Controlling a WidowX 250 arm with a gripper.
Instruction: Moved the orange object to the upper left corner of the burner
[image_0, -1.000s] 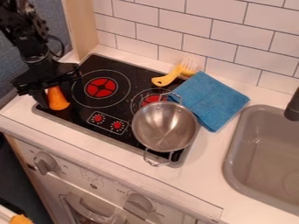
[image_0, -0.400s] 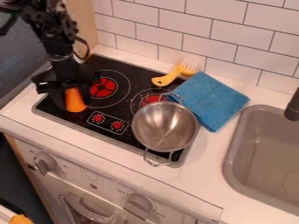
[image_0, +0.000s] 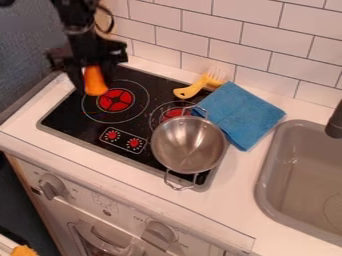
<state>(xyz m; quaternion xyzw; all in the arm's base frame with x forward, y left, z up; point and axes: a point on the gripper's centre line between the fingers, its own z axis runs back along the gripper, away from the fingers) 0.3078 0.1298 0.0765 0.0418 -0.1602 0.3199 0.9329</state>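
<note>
Gripper (image_0: 92, 80) clamped on smooth orange object (image_0: 95, 82) at the left burner

Nearest, a small orange-yellow thing (image_0: 24, 250) shows below the surface's left part, its kind unclear. Beside it, a white oven front (image_0: 90, 202) with grey knobs runs beneath the surface's front edge.

On the white surface (image_0: 230, 215), toward the front edge, a shiny round steel pot (image_0: 200, 150) with two loop handles sits at the right end of a black glass cooktop (image_0: 70, 120), partly covering one burner. A grey sink basin (image_0: 267, 175) is set in the surface's right part. Left of the pot are two red printed dials (image_0: 123, 139).

Farther back, the orange object is by the far left rim of the red-centred left burner (image_0: 116, 100), held upright with a slight tilt. Whether it touches the glass, I cannot tell. Near the back edge, a blue cloth (image_0: 244, 117) lies beside a yellow-handled brush (image_0: 192, 90) with pale bristles. White tiles (image_0: 254, 42) rise behind.
</note>
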